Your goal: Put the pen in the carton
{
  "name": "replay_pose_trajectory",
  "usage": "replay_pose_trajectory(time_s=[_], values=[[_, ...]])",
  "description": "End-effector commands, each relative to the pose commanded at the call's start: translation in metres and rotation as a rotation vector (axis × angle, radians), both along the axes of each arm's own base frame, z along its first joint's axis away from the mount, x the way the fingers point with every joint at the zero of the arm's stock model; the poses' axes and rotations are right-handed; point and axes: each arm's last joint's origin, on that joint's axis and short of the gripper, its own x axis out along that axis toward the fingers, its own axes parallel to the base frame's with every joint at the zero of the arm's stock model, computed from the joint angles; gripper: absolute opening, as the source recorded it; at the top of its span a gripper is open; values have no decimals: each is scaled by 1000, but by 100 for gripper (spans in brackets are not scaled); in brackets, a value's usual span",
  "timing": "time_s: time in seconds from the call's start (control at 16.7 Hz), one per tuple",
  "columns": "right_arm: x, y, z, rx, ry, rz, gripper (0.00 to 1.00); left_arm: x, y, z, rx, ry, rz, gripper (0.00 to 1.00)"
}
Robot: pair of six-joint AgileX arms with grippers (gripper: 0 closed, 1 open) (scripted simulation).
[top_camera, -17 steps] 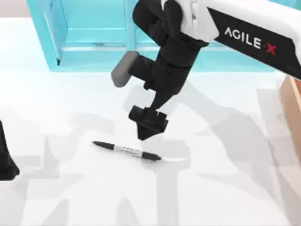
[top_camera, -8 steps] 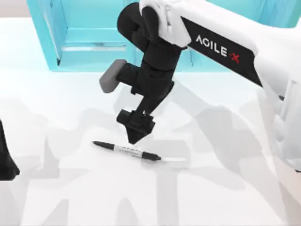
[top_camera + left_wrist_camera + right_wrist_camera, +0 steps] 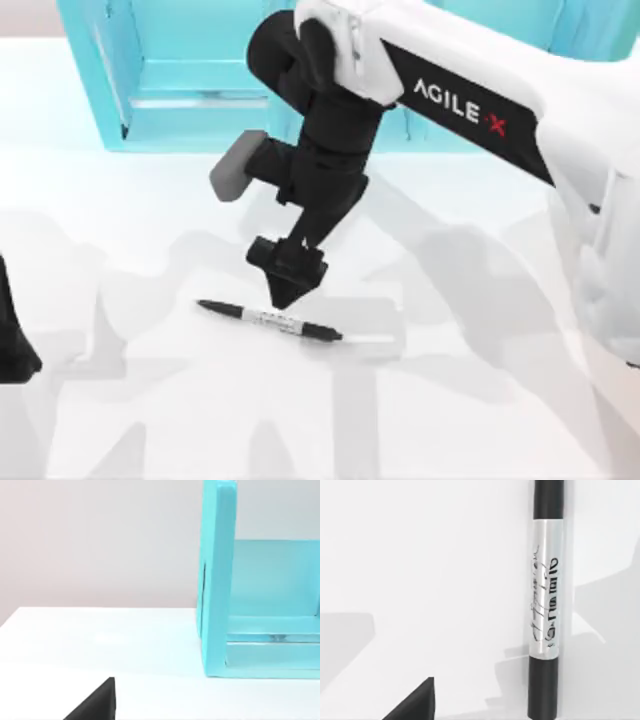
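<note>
The pen [image 3: 270, 320] lies flat on the white table near the middle, black at both ends with a printed white barrel. My right gripper [image 3: 286, 290] points straight down just above the barrel's middle, on its far side and apart from it. The right wrist view looks down on the pen [image 3: 546, 595] from close range, with nothing touching it. My left gripper [image 3: 12, 345] stays parked at the table's left edge. The carton is hidden behind my right arm.
A big turquoise shelf unit [image 3: 190, 90] stands along the table's far side, and its side wall [image 3: 216, 580] faces the left wrist camera. The white right arm [image 3: 560, 150] spans the right part of the table. Bare table surrounds the pen.
My right arm swung left and came down, bringing its gripper close over the pen's barrel. The arm now covers the tan edge seen earlier at the right. The pen has not moved.
</note>
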Motion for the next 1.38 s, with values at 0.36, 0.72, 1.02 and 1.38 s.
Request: replay_pose_trajectory(time_s=[0.36,0.72,1.02,1.38], values=[[-12,19,-64,9,-10,2,100,0,0,0,0,0,0,100],[-21,24,-91,1,0,3,100,0,0,0,0,0,0,100],[-21,24,-91,1,0,3,70,0,0,0,0,0,0,100],[-21,24,-91,1,0,3,25,0,0,0,0,0,0,100]])
